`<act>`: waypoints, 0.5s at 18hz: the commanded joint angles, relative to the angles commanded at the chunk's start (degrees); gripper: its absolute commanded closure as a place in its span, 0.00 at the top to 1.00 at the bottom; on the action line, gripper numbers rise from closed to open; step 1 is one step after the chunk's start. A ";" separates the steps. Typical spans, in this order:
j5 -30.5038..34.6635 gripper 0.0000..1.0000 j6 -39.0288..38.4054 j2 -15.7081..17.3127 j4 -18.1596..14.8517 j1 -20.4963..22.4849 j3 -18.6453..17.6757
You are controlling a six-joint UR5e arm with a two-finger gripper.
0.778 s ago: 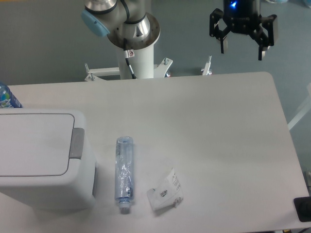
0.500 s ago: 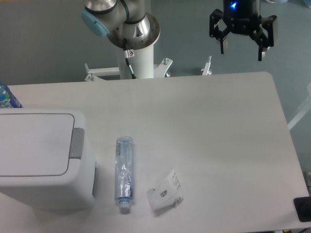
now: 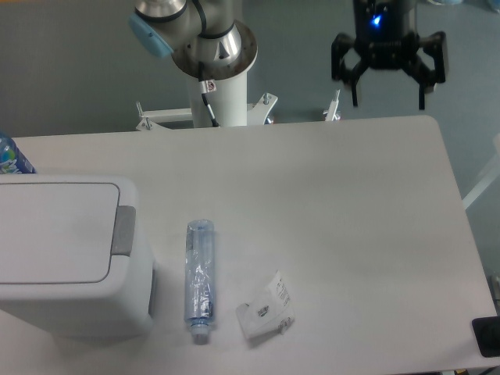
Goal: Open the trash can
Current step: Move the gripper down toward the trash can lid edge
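Observation:
The trash can [image 3: 66,258] is a large white boxy bin at the left edge of the table. Its flat lid is down and its grey push tab [image 3: 123,230] sits on the right side of the lid. My gripper [image 3: 388,100] hangs open and empty above the table's far right edge, far from the bin. Its two black fingers [image 3: 353,88] point down and stand wide apart.
A clear plastic bottle [image 3: 199,269] lies on the table right of the bin. A crumpled clear wrapper [image 3: 267,307] lies beside it. A blue bottle top [image 3: 9,156] shows behind the bin. The arm's base [image 3: 219,70] stands at the table's far edge.
The gripper has shifted slightly lower and its fingers have spread a little wider. Nothing on the table has moved.

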 joint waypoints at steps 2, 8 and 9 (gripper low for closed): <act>0.00 1.00 -3.53 -0.79 0.27 -2.02 0.26; -0.09 1.00 -20.38 -3.86 0.36 -10.54 0.09; -0.17 1.00 -23.73 -4.65 0.36 -11.78 0.35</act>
